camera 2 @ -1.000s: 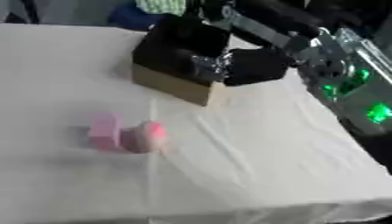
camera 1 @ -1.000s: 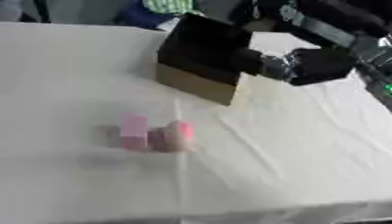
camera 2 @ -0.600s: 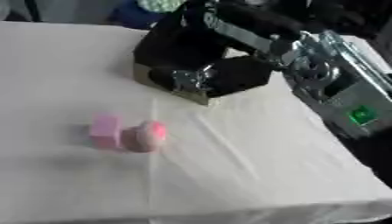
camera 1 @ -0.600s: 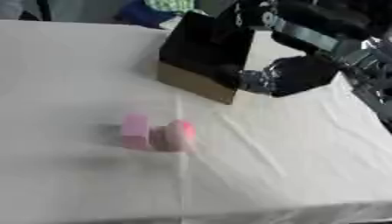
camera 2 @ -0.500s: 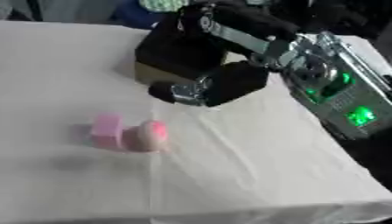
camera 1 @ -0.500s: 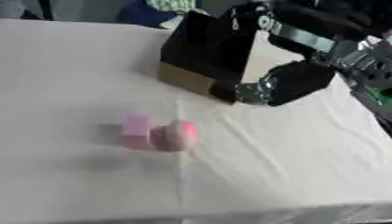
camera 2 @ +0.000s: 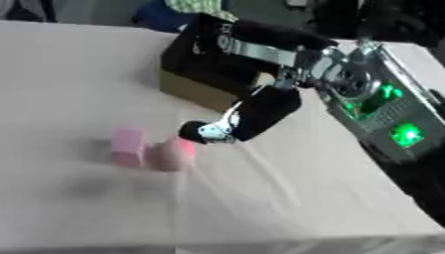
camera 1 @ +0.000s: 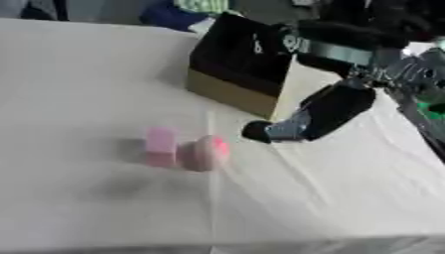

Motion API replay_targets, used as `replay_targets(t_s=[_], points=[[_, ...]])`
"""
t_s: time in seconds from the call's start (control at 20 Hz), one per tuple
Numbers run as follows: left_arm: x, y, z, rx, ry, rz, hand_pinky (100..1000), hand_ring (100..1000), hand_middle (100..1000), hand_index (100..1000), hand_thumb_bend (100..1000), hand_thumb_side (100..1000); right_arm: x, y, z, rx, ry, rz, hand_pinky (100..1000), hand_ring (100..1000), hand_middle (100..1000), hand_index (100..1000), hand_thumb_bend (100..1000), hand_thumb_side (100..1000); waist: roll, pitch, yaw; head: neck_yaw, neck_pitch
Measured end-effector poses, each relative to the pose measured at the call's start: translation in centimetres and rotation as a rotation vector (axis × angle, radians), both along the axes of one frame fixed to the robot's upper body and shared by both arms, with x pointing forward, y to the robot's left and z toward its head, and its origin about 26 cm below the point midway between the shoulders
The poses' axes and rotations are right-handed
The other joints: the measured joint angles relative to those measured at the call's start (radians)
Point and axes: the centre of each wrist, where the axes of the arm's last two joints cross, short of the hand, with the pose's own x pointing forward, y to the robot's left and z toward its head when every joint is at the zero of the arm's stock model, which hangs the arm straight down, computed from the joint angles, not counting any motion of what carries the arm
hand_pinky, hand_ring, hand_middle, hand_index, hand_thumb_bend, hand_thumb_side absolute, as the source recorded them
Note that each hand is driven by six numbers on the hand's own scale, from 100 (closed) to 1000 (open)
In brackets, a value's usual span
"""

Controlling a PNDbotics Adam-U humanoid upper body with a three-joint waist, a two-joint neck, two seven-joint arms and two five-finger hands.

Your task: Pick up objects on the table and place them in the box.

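Observation:
A pink block (camera 1: 160,145) stands on the white table (camera 1: 78,79) with a round pink object (camera 1: 206,152) touching its right side. My right hand (camera 1: 300,124) hangs just right of and slightly above the round object, fingers pointing left toward it; it is blurred and holds nothing that I can see. Behind it stands the dark box (camera 1: 248,59) with a tan lower edge, at the table's far middle. My left hand shows in no view.
The right arm (camera 2: 287,54) crosses in front of the box. Coloured cloth and dark things (camera 1: 187,10) lie beyond the table's far edge. The table's front edge (camera 1: 217,245) runs along the bottom.
My right hand has come away from the box and swung down and left, ending close to the round pink object. The pink objects have not moved.

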Motion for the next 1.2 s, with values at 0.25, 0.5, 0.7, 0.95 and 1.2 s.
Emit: replay_targets(t_s=[0.25,0.5,0.7,0.95,1.2], points=[[0.1,-0.2,-0.1,-0.010,-0.001,-0.019,739,695,705,897,486,1000,-0.2,0.8,-0.4,-0.011,0.018,0.017,859,852,829,821,343,260,0.000,0.006,0.004,-0.001,0.000],[0.2,-0.3,0.0,-0.011,-0.008,-0.028,737,693,718,896,473,1000,0.3,1.6,-1.7,-0.032,0.032,0.027,865,869,833,827,362,292,0.000,0.010,0.010,-0.003,0.000],[0.3,-0.5,0.1,-0.010,-0.011,-0.038,735,691,717,896,467,1000,1.0,2.2,-2.9,-0.061,0.003,0.024,864,877,830,832,464,360,0.000,0.014,0.016,-0.003,0.000],[0.3,-0.6,0.1,-0.014,-0.015,-0.042,735,716,716,896,461,1000,2.4,2.8,-4.7,-0.100,-0.042,-0.006,853,861,802,814,459,339,0.000,0.027,0.026,-0.004,0.000],[0.4,-0.7,0.2,-0.018,-0.022,-0.045,735,715,715,896,456,1000,4.0,2.9,-7.1,-0.126,-0.072,-0.047,846,850,791,809,445,314,0.001,0.043,0.032,-0.008,0.000]])
